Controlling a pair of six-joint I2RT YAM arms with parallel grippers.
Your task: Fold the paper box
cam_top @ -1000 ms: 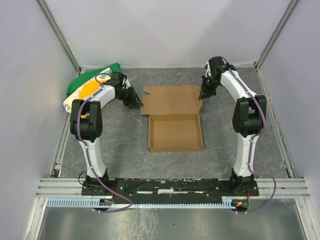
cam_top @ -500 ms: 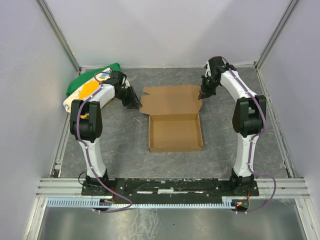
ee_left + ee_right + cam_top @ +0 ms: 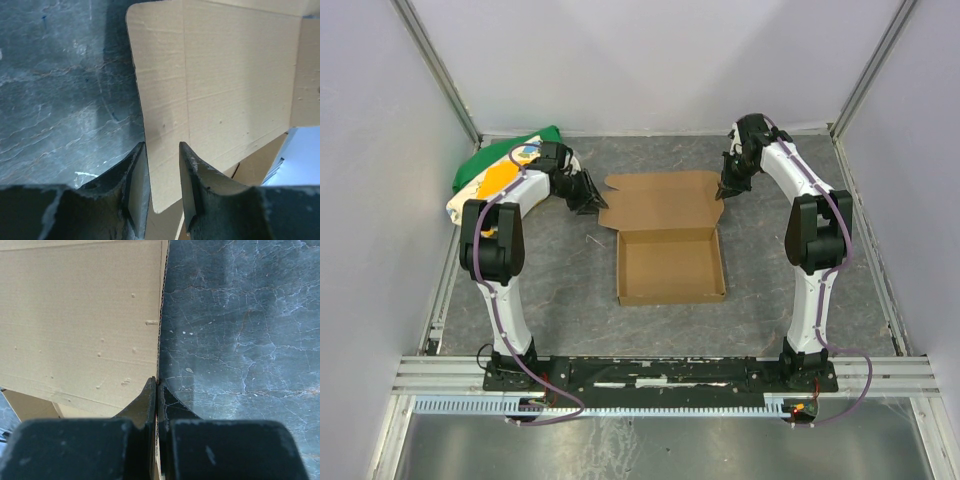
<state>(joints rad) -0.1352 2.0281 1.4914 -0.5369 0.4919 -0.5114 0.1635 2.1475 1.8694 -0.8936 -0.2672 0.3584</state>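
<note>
Left gripper point(image 3: 161, 150): jaws are parted by a moderate gap; the narrow side flap point(image 3: 162, 100) of the lid is seen between the fingers, but no clamping is evident.
Right gripper point(image 3: 157, 385): fingers are pressed fully together, with the tips set at the lid's right edge; whether any cardboard is nipped between them cannot be told.
Paper box point(image 3: 670, 262): it is placed mid-table between the two arms, with the tray part nearer the bases and the lid point(image 3: 665, 203) spread flat behind it.
Done so far: the tray is judged formed, since four low walls are seen standing around a flat floor.
Left to do: the lid's left side flap is judged not yet turned up, and the lid is yet to be swung over the tray and tucked in.
Cardboard: plain brown and matte; fluting is exposed along the cut edge, straight creases are scored in, small dents are scattered, and the flap corner is rounded.
Table point(image 3: 570, 290): a dark grey surface veined like stone.
Cloth bundle point(image 3: 495, 175): green, yellow and white, soft and crumpled, left at the far left corner.
</note>
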